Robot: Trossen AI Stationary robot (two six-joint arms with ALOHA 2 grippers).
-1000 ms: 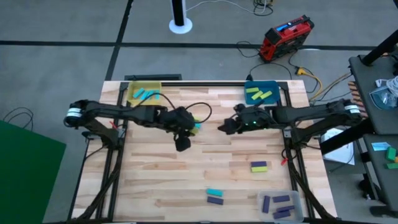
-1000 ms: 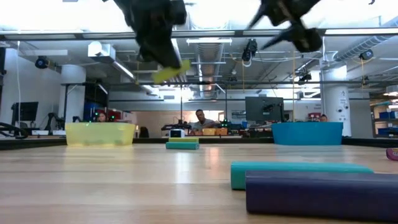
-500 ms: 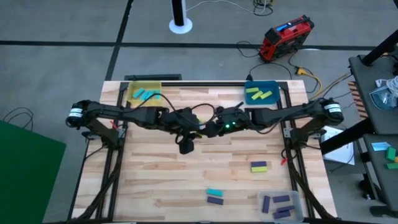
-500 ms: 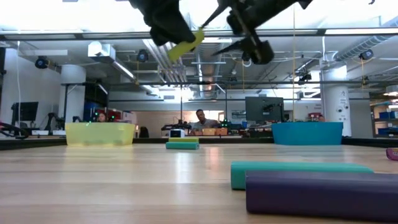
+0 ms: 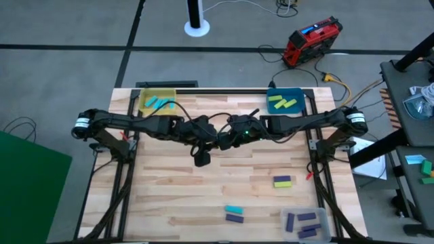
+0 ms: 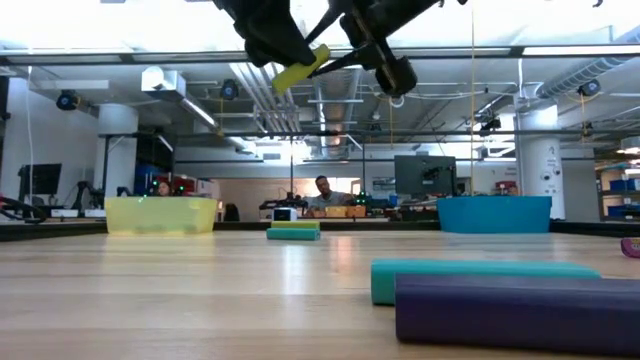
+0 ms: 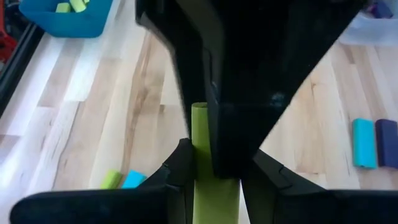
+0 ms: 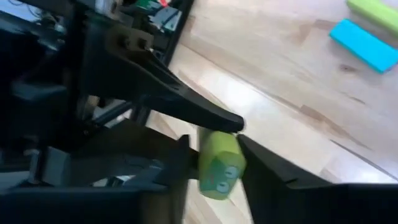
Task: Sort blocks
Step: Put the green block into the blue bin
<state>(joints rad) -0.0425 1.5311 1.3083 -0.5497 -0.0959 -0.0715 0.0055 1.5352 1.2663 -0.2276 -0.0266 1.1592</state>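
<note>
A yellow-green block [image 6: 298, 70] hangs high over the table's middle, with my left gripper [image 5: 205, 133] shut on it. My right gripper [image 5: 227, 137] has come in from the right and is open. Its fingers [image 8: 261, 169] stand on either side of the block's free end [image 8: 219, 167]; I cannot tell whether they touch it. On the table below lie a cyan block [image 8: 364, 43] and another yellow-green one [image 8: 373, 9]. Near the front lie a cyan block [image 5: 233, 209], a purple one [image 5: 234, 218], and a yellow-green and purple pair [image 5: 282, 181]. My left gripper pinches the yellow-green block's long sides [image 7: 214, 190] between its two fingers, which lie along the block. The block is lifted clear of the table and slants upward, its free end [image 6: 318, 56] reaching toward my right gripper.
A yellow tray [image 5: 157, 102] with cyan blocks stands at the far left. At the far right a blue tray [image 5: 285, 102] holds yellow-green blocks. A clear tray [image 5: 306, 223] with purple blocks sits at the front right. People sit in the room beyond the table.
My right gripper has moved toward the table's left, up to my left gripper, and its fingers now flank the block's free end. My left gripper has risen and shifted slightly right, tipping the block so that its free end points up at the right gripper.
</note>
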